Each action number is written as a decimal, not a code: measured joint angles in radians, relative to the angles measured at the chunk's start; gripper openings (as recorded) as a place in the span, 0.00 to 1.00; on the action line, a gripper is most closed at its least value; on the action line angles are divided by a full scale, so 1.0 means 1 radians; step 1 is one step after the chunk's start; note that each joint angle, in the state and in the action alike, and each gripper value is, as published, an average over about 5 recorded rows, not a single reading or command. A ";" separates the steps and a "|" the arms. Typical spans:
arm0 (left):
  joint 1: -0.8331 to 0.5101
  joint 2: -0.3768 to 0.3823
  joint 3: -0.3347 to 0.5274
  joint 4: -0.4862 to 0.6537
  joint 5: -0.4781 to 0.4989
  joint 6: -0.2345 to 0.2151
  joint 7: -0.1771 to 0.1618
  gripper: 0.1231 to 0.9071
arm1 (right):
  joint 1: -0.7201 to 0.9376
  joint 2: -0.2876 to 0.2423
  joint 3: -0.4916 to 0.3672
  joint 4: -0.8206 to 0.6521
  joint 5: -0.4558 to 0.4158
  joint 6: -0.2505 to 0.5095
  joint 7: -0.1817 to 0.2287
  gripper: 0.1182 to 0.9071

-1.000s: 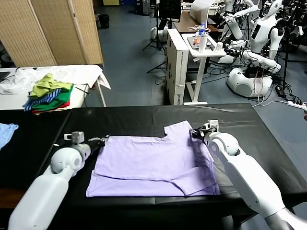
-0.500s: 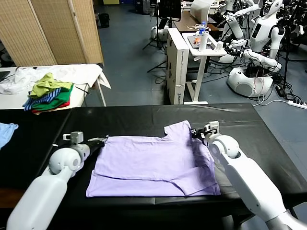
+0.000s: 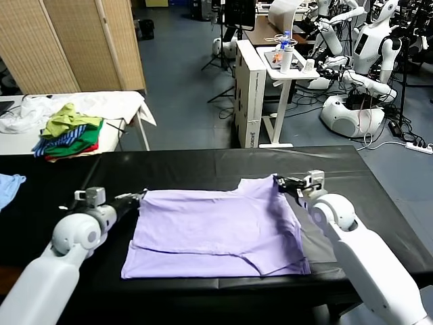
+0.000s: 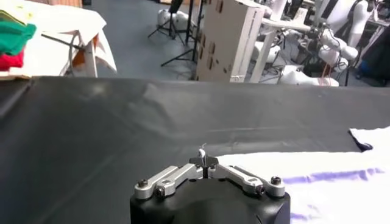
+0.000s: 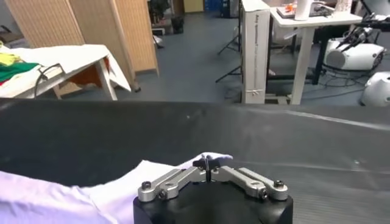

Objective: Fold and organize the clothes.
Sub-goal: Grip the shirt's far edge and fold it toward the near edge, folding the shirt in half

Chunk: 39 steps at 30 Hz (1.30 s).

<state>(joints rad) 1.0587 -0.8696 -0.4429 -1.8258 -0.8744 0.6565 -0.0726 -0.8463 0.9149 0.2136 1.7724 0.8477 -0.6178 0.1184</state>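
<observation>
The pale lavender T-shirt (image 3: 216,230) lies partly folded on the black bench (image 3: 203,166) — smooth, far edge lifted. Left claw (image 3: 141,196) pinches its 10 o'clock corner; right claw (image 3: 279,181) pinches the 2 o'clock corner.

The T-shirt (image 3: 216,230) is pale lavender, plain on its upturned side, on a black table (image 3: 203,166). Far left, a pile of garments (image 3: 67,135) shows green, blue stripes and red; a light blue cloth (image 3: 8,186) lies nearer.
</observation>
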 joint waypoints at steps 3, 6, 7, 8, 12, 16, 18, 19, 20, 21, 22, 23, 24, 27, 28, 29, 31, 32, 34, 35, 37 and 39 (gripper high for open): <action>0.027 0.013 -0.019 -0.036 -0.003 0.001 0.000 0.03 | -0.035 -0.019 0.018 0.050 0.008 -0.009 0.001 0.03; 0.054 0.022 -0.035 -0.074 -0.004 0.002 0.002 0.03 | -0.072 -0.038 0.037 0.097 0.013 -0.017 0.001 0.03; 0.064 0.024 -0.040 -0.087 -0.004 0.002 0.002 0.03 | -0.087 -0.045 0.045 0.112 0.014 -0.019 0.001 0.03; 0.075 0.026 -0.045 -0.100 -0.004 0.002 0.003 0.03 | -0.102 -0.052 0.053 0.127 0.016 -0.022 0.001 0.03; 0.118 0.032 -0.064 -0.143 -0.001 0.003 0.007 0.03 | -0.174 -0.084 0.095 0.181 0.017 -0.028 0.001 0.03; 0.158 0.036 -0.085 -0.167 0.010 -0.001 0.010 0.03 | -0.240 -0.106 0.137 0.210 0.013 -0.029 0.001 0.03; 0.173 0.037 -0.094 -0.172 0.015 -0.004 0.011 0.03 | -0.264 -0.112 0.152 0.220 0.012 -0.032 0.002 0.03; 0.179 0.038 -0.098 -0.174 0.018 -0.005 0.011 0.03 | -0.273 -0.115 0.156 0.225 0.011 -0.034 0.002 0.03; 0.185 0.038 -0.101 -0.176 0.020 -0.006 0.012 0.03 | -0.282 -0.118 0.160 0.230 0.011 -0.036 0.003 0.03; 0.190 0.038 -0.104 -0.177 0.023 -0.007 0.012 0.03 | -0.290 -0.122 0.163 0.235 0.011 -0.039 0.005 0.03; 0.195 0.038 -0.107 -0.179 0.025 -0.007 0.012 0.03 | -0.297 -0.125 0.166 0.239 0.010 -0.042 0.006 0.03; 0.199 0.038 -0.110 -0.181 0.026 -0.008 0.012 0.03 | -0.305 -0.129 0.168 0.244 0.009 -0.044 0.008 0.03; 0.204 0.038 -0.113 -0.183 0.028 -0.008 0.012 0.03 | -0.312 -0.132 0.171 0.249 0.007 -0.046 0.009 0.03; 0.220 0.042 -0.123 -0.192 0.029 -0.003 0.012 0.03 | -0.338 -0.141 0.180 0.263 0.000 -0.048 0.013 0.03; 0.226 0.045 -0.126 -0.196 0.029 -0.001 0.012 0.03 | -0.347 -0.144 0.183 0.268 -0.003 -0.048 0.014 0.03; 0.233 0.048 -0.129 -0.200 0.029 0.001 0.012 0.03 | -0.357 -0.146 0.186 0.273 -0.006 -0.049 0.015 0.03; 0.248 0.054 -0.135 -0.210 0.029 0.006 0.011 0.03 | -0.377 -0.150 0.190 0.285 -0.013 -0.053 0.017 0.03; 0.256 0.057 -0.137 -0.216 0.029 0.008 0.011 0.03 | -0.386 -0.151 0.192 0.290 -0.015 -0.055 0.018 0.03; 0.273 0.062 -0.142 -0.229 0.029 0.013 0.009 0.03 | -0.403 -0.153 0.194 0.301 -0.019 -0.062 0.021 0.03; 0.281 0.064 -0.144 -0.235 0.030 0.017 0.007 0.03 | -0.410 -0.154 0.195 0.305 -0.021 -0.067 0.023 0.03; 0.297 0.067 -0.146 -0.247 0.032 0.026 0.004 0.03 | -0.422 -0.157 0.196 0.313 -0.024 -0.075 0.026 0.03; 0.312 0.069 -0.146 -0.257 0.038 0.037 0.003 0.03 | -0.434 -0.162 0.196 0.318 -0.030 -0.083 0.028 0.03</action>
<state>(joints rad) 1.3709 -0.8006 -0.5893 -2.0832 -0.8363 0.6937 -0.0701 -1.2800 0.7529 0.4096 2.0902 0.8176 -0.7006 0.1463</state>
